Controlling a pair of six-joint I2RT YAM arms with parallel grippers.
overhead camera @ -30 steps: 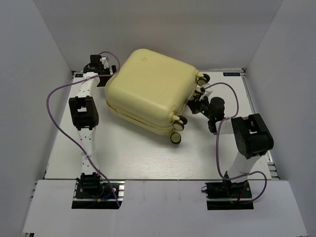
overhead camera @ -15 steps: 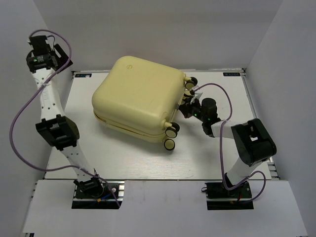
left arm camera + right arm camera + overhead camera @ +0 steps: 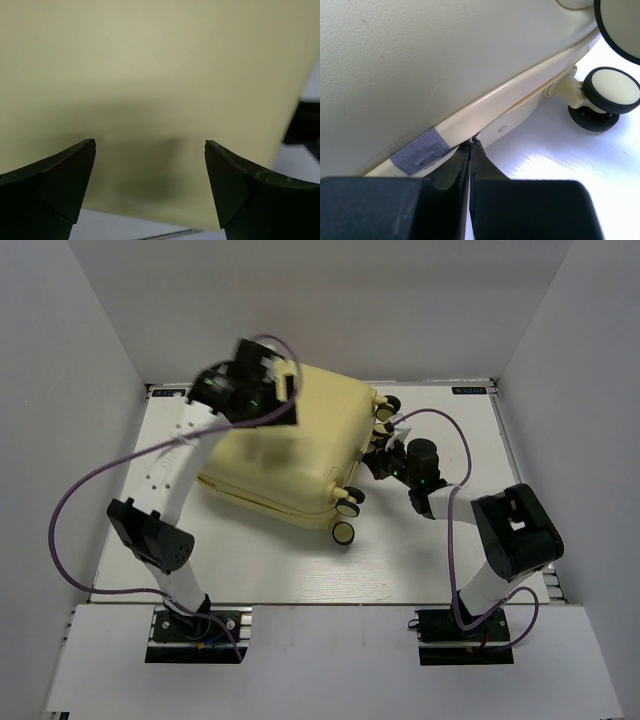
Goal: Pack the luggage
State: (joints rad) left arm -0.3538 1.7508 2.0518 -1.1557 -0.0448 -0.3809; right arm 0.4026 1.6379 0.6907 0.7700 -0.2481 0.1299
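Fingertips of the right gripper (image 3: pixel 471 146) are pressed together. Their ends sit against the seam of the luggage (image 3: pixel 300 455), just beside a grey tab (image 3: pixel 419 151). The finger bodies hide the contact spot, so I cannot tell whether anything is nipped between them.

The left gripper (image 3: pixel 150 145) is spread wide with nothing between its fingers. It faces bare yellow shell that fills its wrist view and runs off three edges. Whether the tips touch the shell is unclear. From above, this gripper is a blur over the far left corner of the luggage and covers that corner.

The luggage lies closed and flat on the table (image 3: pixel 260 565), skewed, with its wheeled end toward the right arm.

Counts:
- One luggage.
- Two arms, each trailing one purple cable (image 3: pixel 70 500).
- Four wheels (image 3: pixel 343 533) from above.
- Two wheels in the right wrist view, one cut off by the upper corner.
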